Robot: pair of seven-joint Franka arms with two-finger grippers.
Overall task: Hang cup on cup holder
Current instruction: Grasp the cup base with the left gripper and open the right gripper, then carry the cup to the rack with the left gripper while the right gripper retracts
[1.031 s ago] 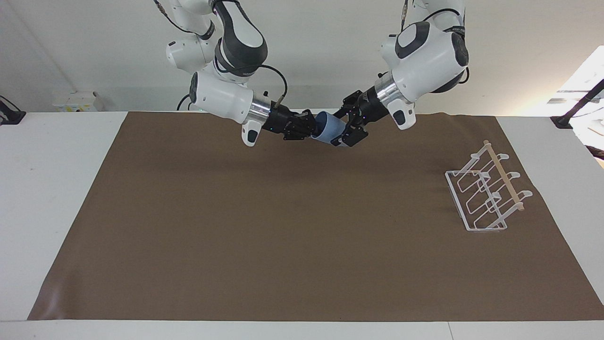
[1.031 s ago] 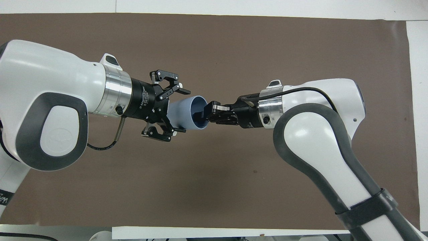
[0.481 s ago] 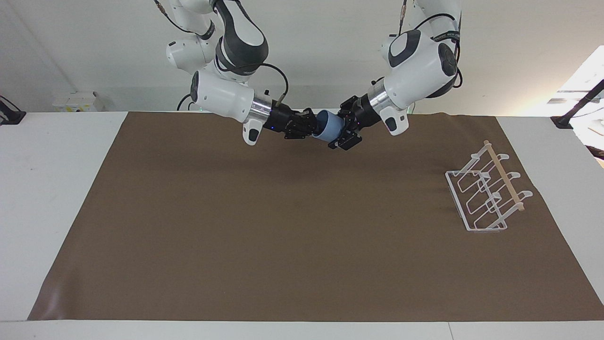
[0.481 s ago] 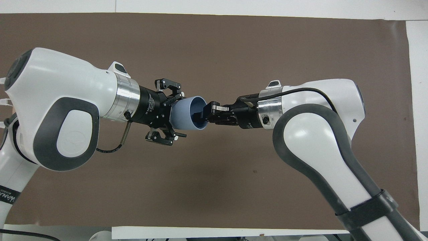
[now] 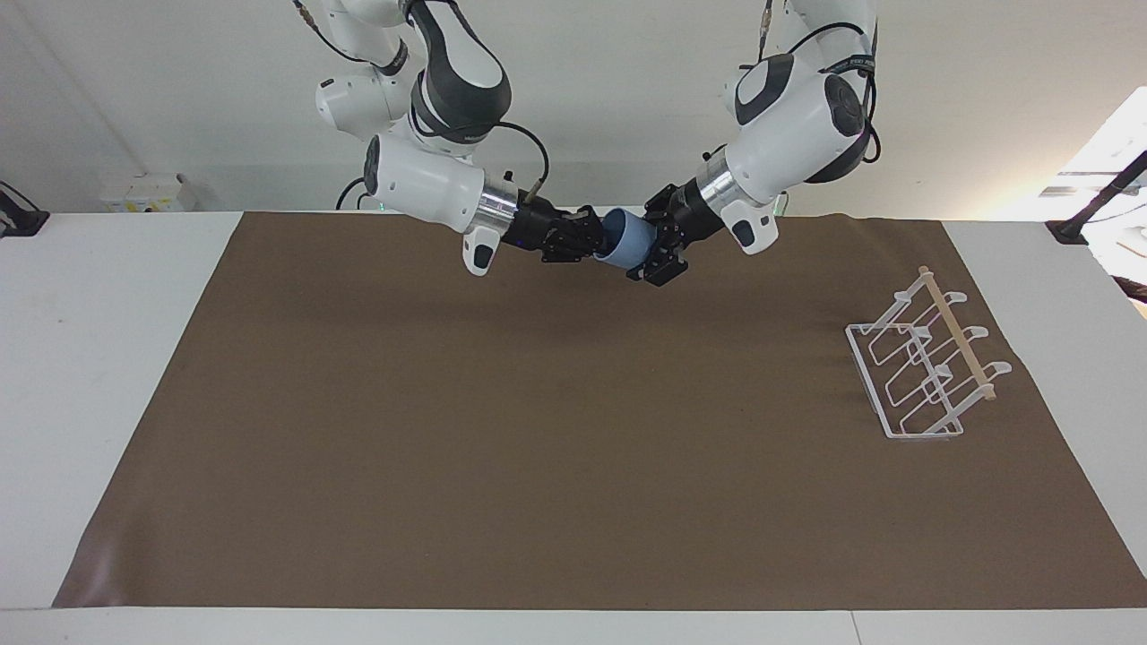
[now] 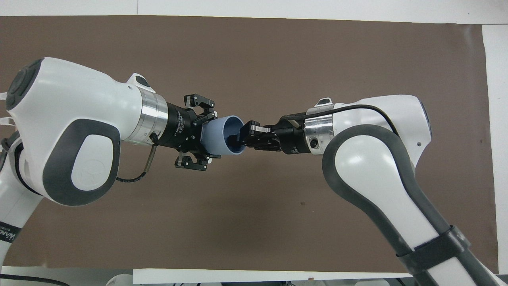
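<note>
R gripper [image 6: 241, 137] pinches rim of matte, tapered blue cup [image 6: 220, 135] over brown mat [image 5: 538, 430]. L gripper [image 6: 204, 137] spread around cup base, contact unclear. Its label reads "2F Adaptive Gripper".

Both arms: glossy white shells w/ dark grey rounded panels at the joints. Each wrist ends in a brushed silver ring, then a black cylinder carrying the claw. Left claw [image 6: 206, 137] is black linkage w/ small silver pins and white lettering on its body; a thin black cable loops under its wrist. Right claw [image 6: 244, 137] is black w/ one silver pad; a black cable runs along its forearm, and a dark strap bands the lower link.
</note>
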